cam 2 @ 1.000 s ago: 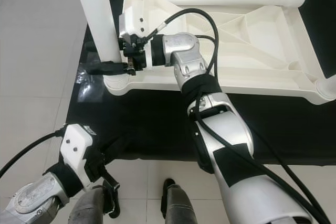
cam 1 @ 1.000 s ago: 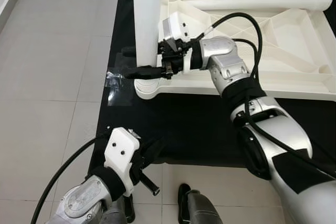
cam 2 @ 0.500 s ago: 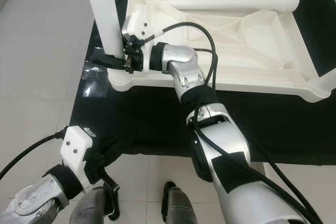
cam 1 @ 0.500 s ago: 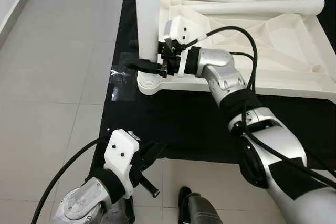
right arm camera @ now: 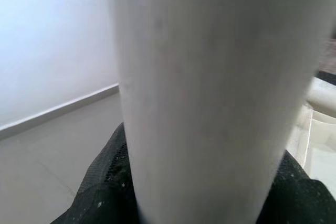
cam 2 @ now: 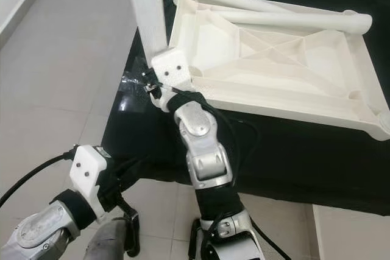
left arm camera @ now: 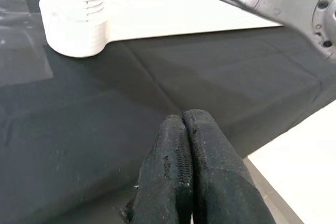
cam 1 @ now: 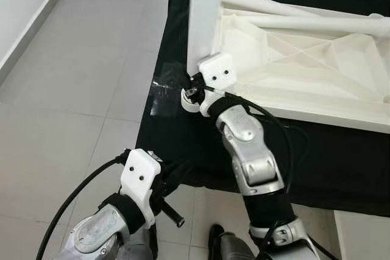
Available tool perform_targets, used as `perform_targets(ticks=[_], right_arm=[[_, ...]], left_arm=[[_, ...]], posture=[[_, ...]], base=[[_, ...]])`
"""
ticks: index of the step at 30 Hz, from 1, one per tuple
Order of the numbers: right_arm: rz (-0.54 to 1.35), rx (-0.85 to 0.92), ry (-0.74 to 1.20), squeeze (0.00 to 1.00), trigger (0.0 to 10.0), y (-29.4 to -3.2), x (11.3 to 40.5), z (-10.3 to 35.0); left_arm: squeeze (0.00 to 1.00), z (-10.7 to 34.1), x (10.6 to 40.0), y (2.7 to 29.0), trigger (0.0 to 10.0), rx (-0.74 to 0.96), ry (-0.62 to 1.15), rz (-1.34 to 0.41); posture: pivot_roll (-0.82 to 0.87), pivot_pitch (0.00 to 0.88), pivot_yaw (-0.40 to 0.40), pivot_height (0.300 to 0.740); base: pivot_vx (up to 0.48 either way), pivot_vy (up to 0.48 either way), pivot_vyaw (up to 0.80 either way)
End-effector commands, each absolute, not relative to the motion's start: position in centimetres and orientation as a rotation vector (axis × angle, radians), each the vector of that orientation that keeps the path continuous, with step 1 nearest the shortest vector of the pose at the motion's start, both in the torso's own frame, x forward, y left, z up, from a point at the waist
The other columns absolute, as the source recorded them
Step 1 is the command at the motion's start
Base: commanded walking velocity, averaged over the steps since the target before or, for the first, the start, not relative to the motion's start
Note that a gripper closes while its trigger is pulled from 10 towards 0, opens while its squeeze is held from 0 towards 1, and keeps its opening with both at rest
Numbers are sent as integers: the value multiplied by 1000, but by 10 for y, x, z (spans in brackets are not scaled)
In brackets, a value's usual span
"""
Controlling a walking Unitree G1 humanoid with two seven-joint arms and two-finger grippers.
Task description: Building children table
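A white plastic tabletop point(cam 2: 286, 59) is seen lying upside down on a black cloth point(cam 2: 292, 150) spread over a table above the grey tiled floor point(cam 1: 73, 89), with its ribbed underside facing up. One white leg point(cam 1: 207, 10) stands upright in the socket point(left arm camera: 73, 24) at the tabletop corner nearest the cloth's left edge, and two further loose legs point(cam 2: 286, 19) are laid across the far side of the tabletop's underside. The right gripper point(cam 1: 192, 86) is reached forward to the base of the upright leg, just above the socket, and its black fingers point(right arm camera: 105, 187) are closed around the leg on either side, as shown by the right wrist view, where the leg is pressed between the dark pads. A patch of clear tape point(cam 1: 163, 92) is seen on the cloth's left edge beside that corner. The left gripper point(left arm camera: 184, 177) is held low near the cloth's near edge, well apart from the tabletop, with its two fingers pressed together and nothing between them
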State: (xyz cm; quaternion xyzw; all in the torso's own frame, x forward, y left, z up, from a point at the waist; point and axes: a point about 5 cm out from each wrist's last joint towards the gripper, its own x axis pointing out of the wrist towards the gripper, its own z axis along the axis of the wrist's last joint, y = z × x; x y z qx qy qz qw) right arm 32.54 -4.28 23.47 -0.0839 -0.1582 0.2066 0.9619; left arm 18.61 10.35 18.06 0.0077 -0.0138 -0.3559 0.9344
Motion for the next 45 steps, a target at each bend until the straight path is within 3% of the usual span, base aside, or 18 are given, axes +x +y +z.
perform_targets(ticks=[1,14,20,24,30,34,45], right_arm=[[371,-73,17,0,10000,-32,326,163],[464,-21,37,0,10000,-26,339,185],[549,72,-87,0,10000,-35,356,217],[642,292,-203,0,10000,-47,357,248],[655,471,-274,0,10000,-65,358,264],[657,486,-280,0,10000,-67,358,265],[713,682,-459,0,10000,-110,358,293]], left_arm=[[0,176,185,104,10000,22,-5,-731],[0,179,189,111,10000,33,-17,-700],[0,180,192,110,10000,36,-25,-699],[0,185,197,115,10000,25,-39,-680],[0,194,205,122,10000,7,-66,-663],[0,195,206,123,10000,3,-71,-661],[0,241,235,135,10000,-99,-231,-648]], posture=[[104,358,-96,740],[113,351,-92,740],[106,347,-94,740],[107,338,-85,740],[109,323,-75,740],[109,323,-75,740],[93,260,-41,740]], base=[[0,0,0],[0,0,0],[0,0,0],[0,0,0],[0,0,0],[0,0,0],[0,0,0]])
